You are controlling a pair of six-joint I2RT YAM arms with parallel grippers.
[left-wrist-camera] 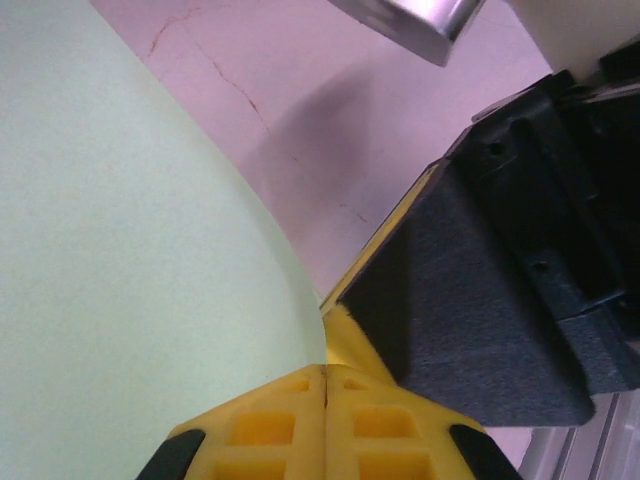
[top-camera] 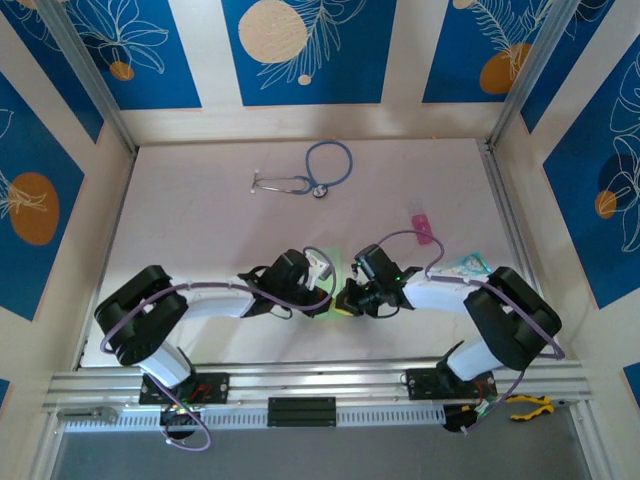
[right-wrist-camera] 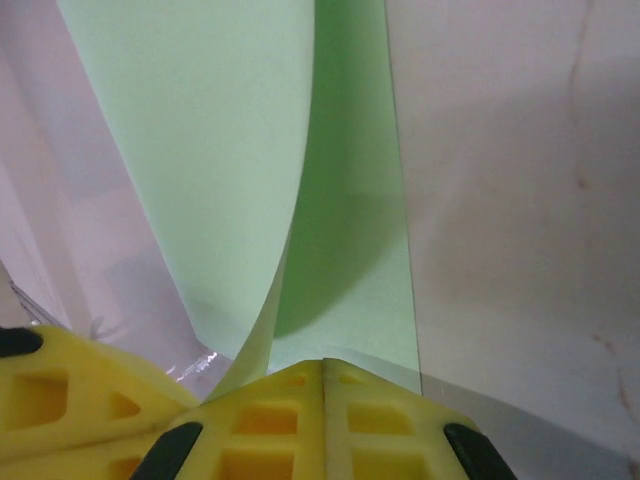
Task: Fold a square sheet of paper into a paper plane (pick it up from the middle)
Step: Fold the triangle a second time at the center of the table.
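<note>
Holding: the sheet of paper [top-camera: 328, 272] sits between the two arms at the middle of the tabletop [top-camera: 200, 220], toward its near edge.
Left tool [left-wrist-camera: 325, 372]: its yellow fingers are pressed together with no gap, and the paper's curved edge runs into their seam, so I judge it is pinching the sheet.
Right tool [right-wrist-camera: 323, 366]: its fingers are likewise closed tight, and a lifted flap of the paper rises to the left of them.
Direction: the paper lies straight ahead of each tool, to the right of the left one and to the left of the right one, and the two tools almost touch.
Long axis: in the right wrist view the green strip runs away from the fingers. One layer lies flat while the other curls up off it.
Nearer arm: neither, since both meet at the sheet.
Next move, as a judgement: it turns on laying the raised flap down along that axis.
Count: one sheet, two tools, one stethoscope [top-camera: 305, 176], one pink block [top-camera: 424, 228] and one teal packet [top-camera: 463, 265], all three well apart from the paper.
</note>
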